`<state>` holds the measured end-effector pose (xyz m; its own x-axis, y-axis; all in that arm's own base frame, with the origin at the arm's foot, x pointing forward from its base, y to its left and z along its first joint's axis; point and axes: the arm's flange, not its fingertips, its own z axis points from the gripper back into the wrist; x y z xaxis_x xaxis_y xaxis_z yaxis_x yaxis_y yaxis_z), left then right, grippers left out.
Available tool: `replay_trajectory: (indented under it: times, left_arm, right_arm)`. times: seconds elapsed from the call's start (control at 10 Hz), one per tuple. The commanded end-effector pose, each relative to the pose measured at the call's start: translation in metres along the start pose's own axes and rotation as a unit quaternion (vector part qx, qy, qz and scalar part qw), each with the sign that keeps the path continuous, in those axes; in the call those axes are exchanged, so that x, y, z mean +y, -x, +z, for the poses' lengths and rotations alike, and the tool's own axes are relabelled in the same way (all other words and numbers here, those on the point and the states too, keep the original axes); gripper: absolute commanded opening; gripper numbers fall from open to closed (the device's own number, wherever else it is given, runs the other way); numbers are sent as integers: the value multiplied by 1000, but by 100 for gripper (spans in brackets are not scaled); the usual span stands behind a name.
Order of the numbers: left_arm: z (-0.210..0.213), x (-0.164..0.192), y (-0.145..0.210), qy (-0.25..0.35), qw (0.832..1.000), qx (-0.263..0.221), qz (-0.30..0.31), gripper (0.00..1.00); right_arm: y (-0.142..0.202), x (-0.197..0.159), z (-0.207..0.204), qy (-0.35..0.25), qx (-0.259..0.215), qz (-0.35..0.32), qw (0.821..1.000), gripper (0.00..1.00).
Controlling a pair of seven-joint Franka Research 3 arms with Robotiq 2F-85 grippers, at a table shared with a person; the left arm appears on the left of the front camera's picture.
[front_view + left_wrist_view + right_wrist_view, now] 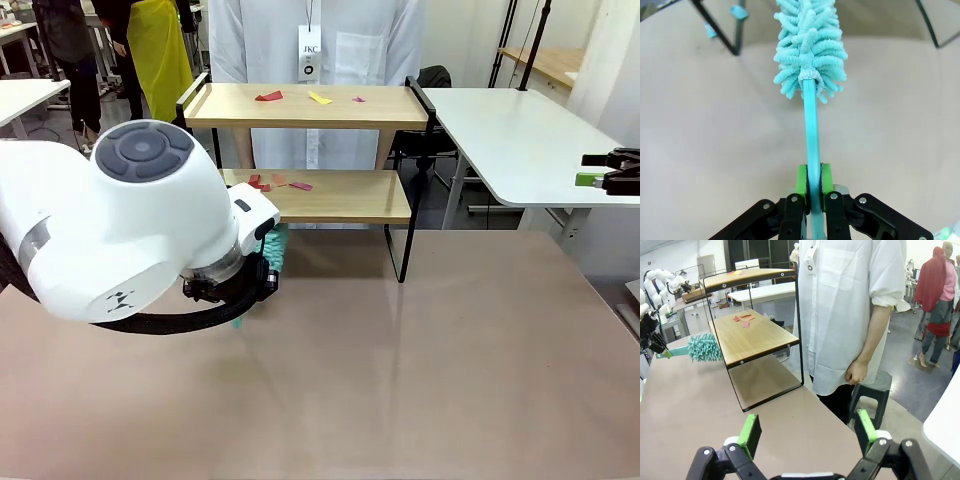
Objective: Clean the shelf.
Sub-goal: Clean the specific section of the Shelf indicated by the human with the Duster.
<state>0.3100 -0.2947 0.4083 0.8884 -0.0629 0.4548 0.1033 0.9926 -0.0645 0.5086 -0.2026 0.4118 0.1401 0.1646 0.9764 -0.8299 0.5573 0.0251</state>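
The shelf (pixel 305 107) stands at the table's far side, two wooden boards in a black frame. Red, yellow and pink paper scraps (pixel 320 98) lie on its top board, and more red scraps (pixel 275 183) on the lower board. My left gripper (pixel 813 181) is shut on the thin handle of a teal fluffy duster (pixel 810 45). The duster head (pixel 276 250) hangs just in front of the shelf's left legs, low over the table. My right gripper (pixel 807 432) is open and holds nothing; it hovers at the far right (pixel 610 172).
A person in a white shirt (pixel 850 315) stands right behind the shelf, hands down. My bulky left arm (pixel 130 220) hides the table's left part. A white side table (pixel 520 140) adjoins at the back right. The brown table (pixel 420 360) stretches in front.
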Motion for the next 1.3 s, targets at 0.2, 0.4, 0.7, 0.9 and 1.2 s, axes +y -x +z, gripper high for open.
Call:
replay_trajectory:
  times: [0.2,0.4,0.7,0.9,1.2]
  left_arm:
    - [28,51,16,108,982,62,-138,13]
    - [33,73,16,166,966,73,-186,13]
    - [44,103,23,230,932,102,-262,13]
    - [61,125,27,244,920,128,-278,13]
    - [130,148,10,211,903,195,-319,13]
  right_arm:
    - [-3,0,-1,4,-1,2,1000,100]
    - [-3,0,-1,4,-1,2,1000,100]
    - [-3,0,-1,4,-1,2,1000,100]
    - [-3,0,-1,4,-1,2,1000,100]
    - [-3,0,-1,4,-1,2,1000,100]
